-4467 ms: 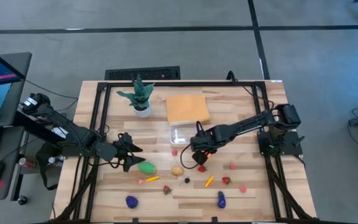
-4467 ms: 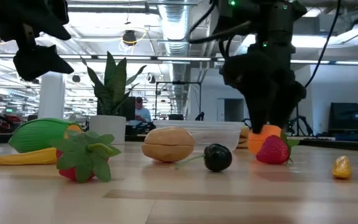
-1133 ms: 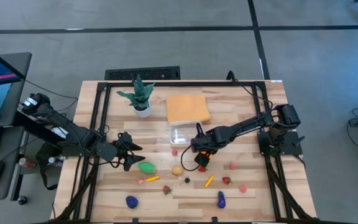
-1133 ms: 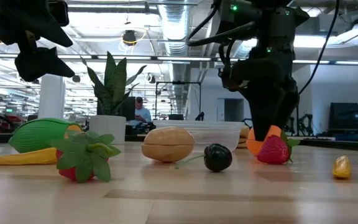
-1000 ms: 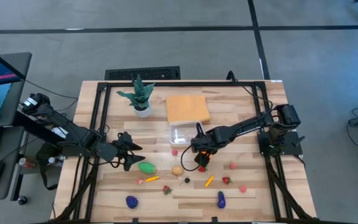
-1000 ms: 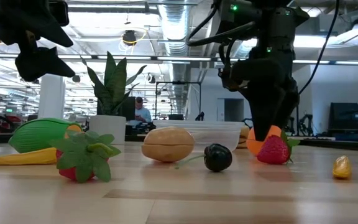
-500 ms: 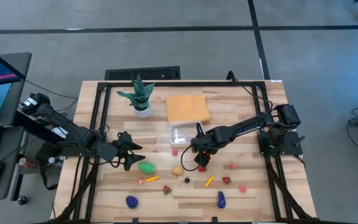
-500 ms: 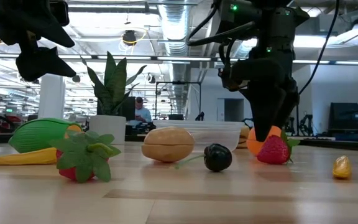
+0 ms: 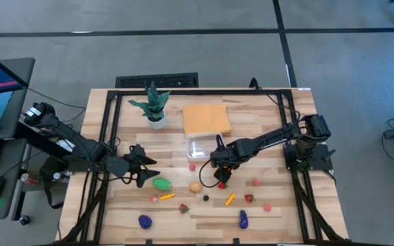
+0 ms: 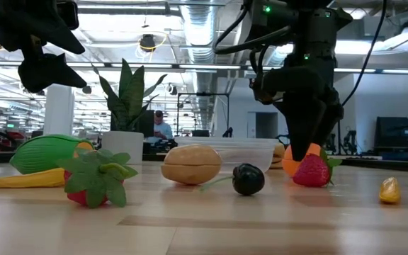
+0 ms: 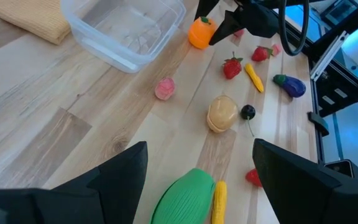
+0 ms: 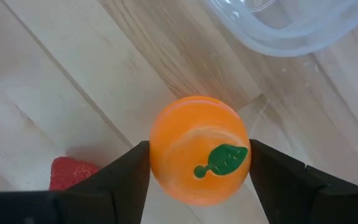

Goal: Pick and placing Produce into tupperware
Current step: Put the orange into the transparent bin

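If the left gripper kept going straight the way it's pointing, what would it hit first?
Likely the tan toy potato, which lies ahead between the open fingers of the left gripper; the green produce sits nearer, just beneath it, though depth is uncertain.

We see even, bright overhead light on the table (image 9: 265,205), with only soft, short shadows under things; in the low view ceiling strip lamps glare white against a hazy, blurred hall, and both arms read as dark silhouettes; the near boards are soft; in the right wrist view the orange toy fruit (image 12: 199,148) is sharp, its two dark fingers blurred at the edges.
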You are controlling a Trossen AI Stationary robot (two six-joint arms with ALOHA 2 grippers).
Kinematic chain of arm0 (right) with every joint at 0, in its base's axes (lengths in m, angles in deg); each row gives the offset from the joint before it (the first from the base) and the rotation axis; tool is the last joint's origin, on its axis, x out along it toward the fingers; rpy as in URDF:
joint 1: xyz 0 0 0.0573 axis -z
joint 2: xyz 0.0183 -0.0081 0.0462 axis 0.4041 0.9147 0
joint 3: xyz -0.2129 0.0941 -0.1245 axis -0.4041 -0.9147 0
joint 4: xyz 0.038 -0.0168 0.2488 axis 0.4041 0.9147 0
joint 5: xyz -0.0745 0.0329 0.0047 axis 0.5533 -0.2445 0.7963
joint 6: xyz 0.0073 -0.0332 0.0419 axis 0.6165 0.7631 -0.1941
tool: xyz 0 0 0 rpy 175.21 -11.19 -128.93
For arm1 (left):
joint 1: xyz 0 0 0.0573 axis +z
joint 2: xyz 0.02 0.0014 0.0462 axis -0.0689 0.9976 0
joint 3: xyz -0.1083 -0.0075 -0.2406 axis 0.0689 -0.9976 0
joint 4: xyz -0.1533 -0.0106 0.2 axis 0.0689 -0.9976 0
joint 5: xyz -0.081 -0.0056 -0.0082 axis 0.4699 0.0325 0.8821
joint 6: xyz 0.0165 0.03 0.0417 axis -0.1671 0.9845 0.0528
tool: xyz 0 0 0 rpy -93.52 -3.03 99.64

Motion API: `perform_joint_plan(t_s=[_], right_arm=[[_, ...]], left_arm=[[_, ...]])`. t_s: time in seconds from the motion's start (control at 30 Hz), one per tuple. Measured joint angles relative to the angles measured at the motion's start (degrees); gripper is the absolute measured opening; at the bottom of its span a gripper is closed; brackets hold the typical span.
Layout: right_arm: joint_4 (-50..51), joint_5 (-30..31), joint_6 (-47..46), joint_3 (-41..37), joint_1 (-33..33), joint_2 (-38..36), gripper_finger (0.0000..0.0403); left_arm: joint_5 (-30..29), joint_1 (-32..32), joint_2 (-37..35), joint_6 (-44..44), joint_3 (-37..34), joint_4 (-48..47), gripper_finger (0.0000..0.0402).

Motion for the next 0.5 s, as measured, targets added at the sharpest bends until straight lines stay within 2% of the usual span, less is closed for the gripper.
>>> perform_joint_plan(t_s=[0.5], right_arm=[[2.35,-3.0,-1.19,0.73,-0.02,-0.37,0.0241]], left_arm=[[0.0,0.01,0.02,0.04,0.0,0.0,0.0281]])
